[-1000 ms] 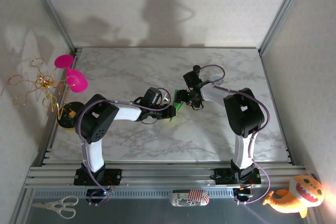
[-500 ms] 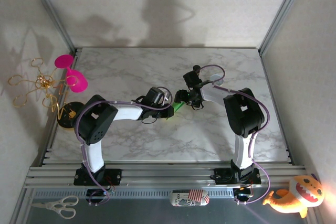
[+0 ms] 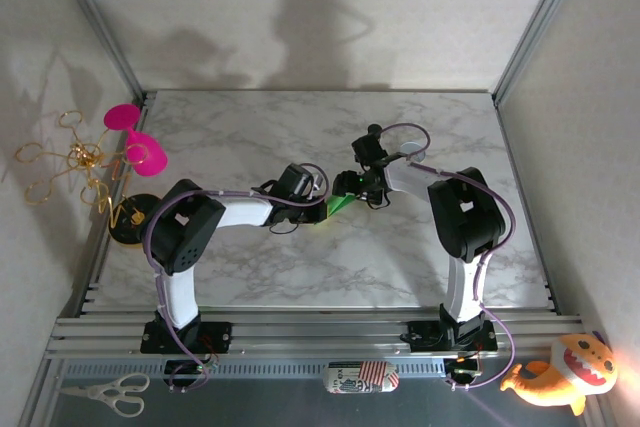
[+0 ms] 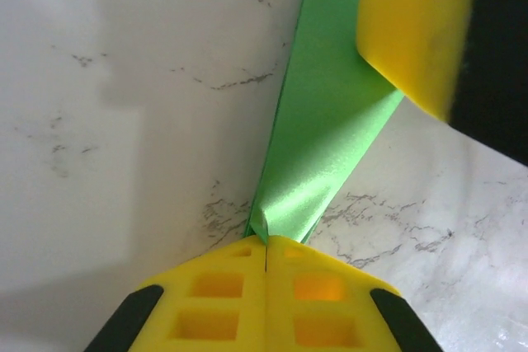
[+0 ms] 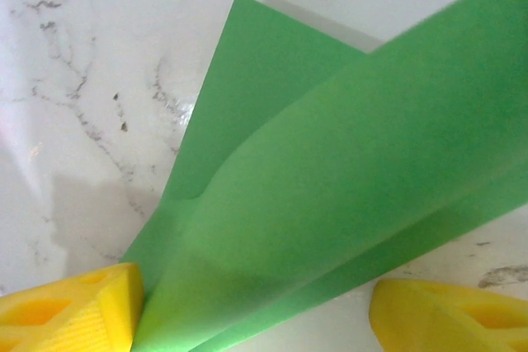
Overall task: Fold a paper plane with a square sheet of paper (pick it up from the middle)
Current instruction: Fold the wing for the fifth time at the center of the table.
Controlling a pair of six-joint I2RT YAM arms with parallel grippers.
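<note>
Item: sheet of paper [image 3: 338, 203], bright green, plain, already folded into a long narrow wedge of several layers; location, about the middle of the marble worktop [image 3: 250, 127], well clear of every edge, lying between the two grippers. Left gripper [image 3: 322, 210]: fingers pressed together on the narrow pointed end of the paper, the tip pinched between the yellow pads as the left wrist view shows [image 4: 266, 245]. Right gripper [image 3: 348, 185]: fingers spread wide on either side of the broad end in its own wrist view [image 5: 256, 319], one pad touching the paper's edge, no grip closed; one of its yellow fingers [image 4: 417, 26] lies over the far end of the paper in the left wrist view. Condition of paper [image 5: 346, 204]: one layer flat on the marble, a second layer lifted and bowed over it, a diagonal crease visible. Progress, by judgement: the early diagonal and lengthwise folds look done; the raised flap is not yet pressed down, and no centre keel with two slanted wings can be made out, so wing folds and final creasing appear to remain. Off the worktop: pink cups [image 3: 135, 142] at the left edge, scissors [image 3: 100, 394] and a plush toy [image 3: 560, 372] beyond the near edge
</note>
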